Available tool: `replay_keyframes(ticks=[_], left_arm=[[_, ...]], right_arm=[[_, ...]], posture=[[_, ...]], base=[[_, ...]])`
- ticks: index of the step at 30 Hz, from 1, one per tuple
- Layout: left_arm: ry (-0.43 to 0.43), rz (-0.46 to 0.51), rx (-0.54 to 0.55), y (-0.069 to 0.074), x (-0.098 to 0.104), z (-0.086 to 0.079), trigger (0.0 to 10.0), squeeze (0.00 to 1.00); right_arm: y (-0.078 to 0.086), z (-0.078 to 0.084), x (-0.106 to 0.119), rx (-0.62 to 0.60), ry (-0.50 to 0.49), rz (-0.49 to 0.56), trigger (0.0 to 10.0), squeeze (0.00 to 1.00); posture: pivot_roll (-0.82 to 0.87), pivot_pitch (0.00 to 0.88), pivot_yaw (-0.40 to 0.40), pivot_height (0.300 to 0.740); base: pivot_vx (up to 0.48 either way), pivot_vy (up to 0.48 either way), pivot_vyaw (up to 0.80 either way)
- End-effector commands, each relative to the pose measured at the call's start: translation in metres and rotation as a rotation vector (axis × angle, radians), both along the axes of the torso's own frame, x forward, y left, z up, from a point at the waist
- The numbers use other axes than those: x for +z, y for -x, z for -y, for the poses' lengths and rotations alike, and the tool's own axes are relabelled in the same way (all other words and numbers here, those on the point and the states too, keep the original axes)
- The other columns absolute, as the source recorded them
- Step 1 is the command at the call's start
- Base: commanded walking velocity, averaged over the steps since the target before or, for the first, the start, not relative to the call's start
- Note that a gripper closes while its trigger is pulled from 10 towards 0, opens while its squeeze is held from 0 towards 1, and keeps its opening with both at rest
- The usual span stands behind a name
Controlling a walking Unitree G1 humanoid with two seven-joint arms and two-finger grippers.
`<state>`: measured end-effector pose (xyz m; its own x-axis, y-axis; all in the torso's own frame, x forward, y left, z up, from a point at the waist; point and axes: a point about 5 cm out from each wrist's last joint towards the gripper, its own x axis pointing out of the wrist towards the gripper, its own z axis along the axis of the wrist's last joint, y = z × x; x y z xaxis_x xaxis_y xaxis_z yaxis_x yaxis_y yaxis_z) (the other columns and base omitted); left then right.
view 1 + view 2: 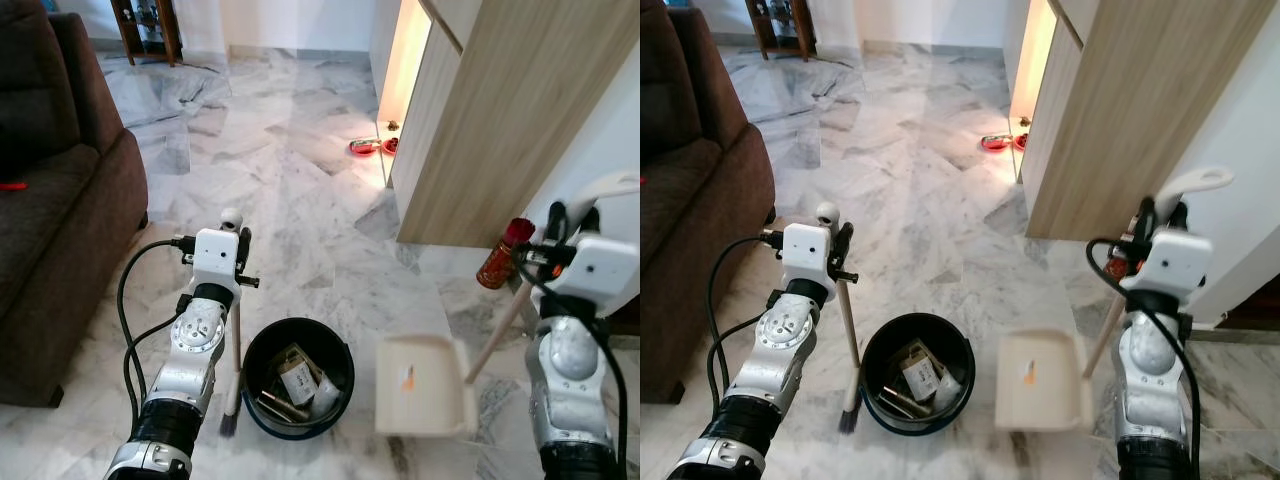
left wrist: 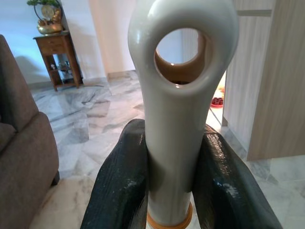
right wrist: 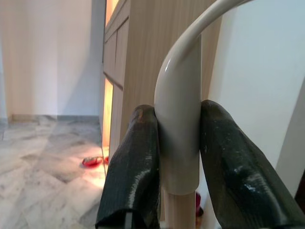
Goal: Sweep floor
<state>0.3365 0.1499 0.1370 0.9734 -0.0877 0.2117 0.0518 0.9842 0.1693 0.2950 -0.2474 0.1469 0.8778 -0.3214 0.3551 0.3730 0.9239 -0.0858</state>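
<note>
My left gripper (image 1: 238, 246) is shut on a broom's pale grey handle (image 2: 176, 119), just under its hanging hole. The wooden stick runs down to a dark brush head (image 1: 229, 424) touching the marble floor beside a black bucket (image 1: 262, 350) that holds paper scraps and rubbish. My right gripper (image 1: 566, 226) is shut on the curved white grip (image 3: 178, 143) of a long-handled dustpan. Its cream pan (image 1: 425, 398) sits just right of the bucket, low over the floor, with a small orange scrap in it.
A brown sofa (image 1: 55, 210) stands along the left. A tall wooden cabinet (image 1: 500, 120) rises on the right, with a red can (image 1: 500, 256) at its base and red bowls (image 1: 364, 146) beyond. Marble floor (image 1: 290, 200) stretches ahead to a wooden side table (image 1: 146, 30).
</note>
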Motion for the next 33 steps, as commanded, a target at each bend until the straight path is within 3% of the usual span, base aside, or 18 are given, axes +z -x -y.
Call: replay_keyframes(ticks=[1,13,25,33], left_arm=[[-0.005,0.061,0.002,0.001,0.011,-0.001,10.0,0.00],[0.017,0.056,-0.016,0.010,0.006,0.003,10.0,0.00],[0.016,0.046,-0.002,0.014,0.002,0.003,10.0,0.00],[0.022,0.051,0.000,0.015,0.003,0.003,10.0,0.00]], right_arm=[[0.001,0.002,0.012,-0.008,0.051,0.067,10.0,0.00],[0.000,0.008,-0.011,-0.030,0.028,0.015,10.0,0.00],[-0.012,-0.007,-0.028,0.070,-0.114,-0.020,10.0,0.00],[-0.014,-0.008,-0.027,0.080,-0.117,-0.004,10.0,0.00]], posture=[[0.12,0.078,-0.062,0.740],[0.12,0.083,-0.063,0.740],[0.12,0.092,-0.064,0.740],[0.12,0.084,-0.065,0.740]], base=[[0.000,0.000,0.00],[0.000,0.000,0.00],[0.000,0.000,0.00],[0.000,0.000,0.00]])
